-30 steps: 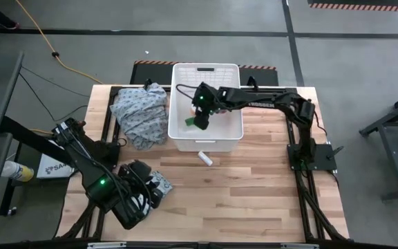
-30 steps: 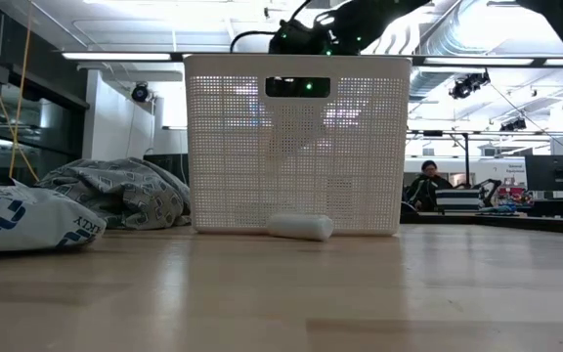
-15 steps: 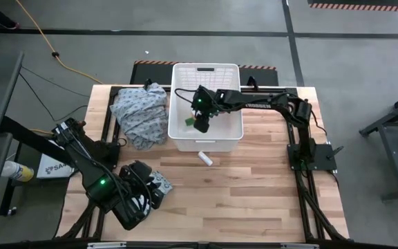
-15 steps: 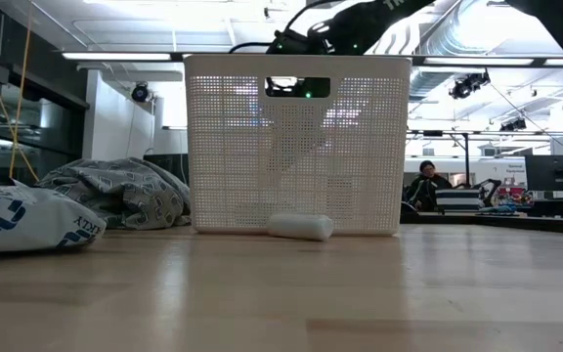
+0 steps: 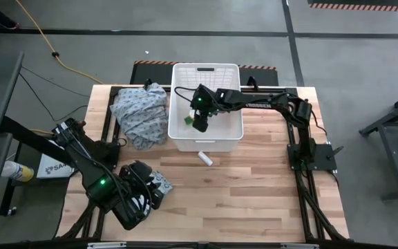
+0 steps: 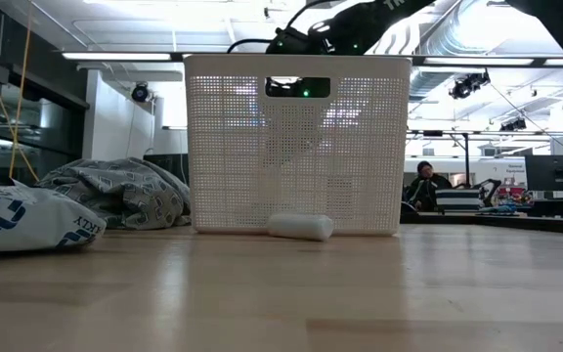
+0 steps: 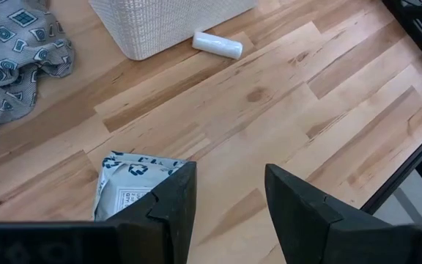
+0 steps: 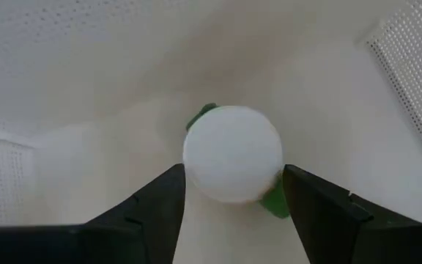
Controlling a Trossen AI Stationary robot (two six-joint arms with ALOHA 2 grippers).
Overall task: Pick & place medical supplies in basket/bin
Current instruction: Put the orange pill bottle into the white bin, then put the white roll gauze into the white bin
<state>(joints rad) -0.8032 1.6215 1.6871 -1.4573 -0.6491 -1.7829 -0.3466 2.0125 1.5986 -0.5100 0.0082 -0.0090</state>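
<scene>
My right gripper reaches down into the white perforated bin and is opening around a white pill bottle. Under the bottle a green stick-shaped box lies on the bin's floor, also seen as a green spot in the high view. A white tube lies on its side on the table just in front of the bin. My left gripper is open near the table's near left corner, beside a pale printed soft packet lying flat on the wood. The tiny orange piece is not in view. My right gripper has the pill bottle's round body between its two opening fingers, one on each side. The fingers come from above, pointing down into the bin. The bottle is seen end-on; whether it stands on the bin's floor cannot be told.
A grey-blue patterned cloth lies bunched to the left of the bin. Bare wood spreads across the near and right parts of the table. In the low view the bin's front wall hides what is inside.
My right gripper has barely moved inside the bin, opening around the bottle. The left arm has kept still.
</scene>
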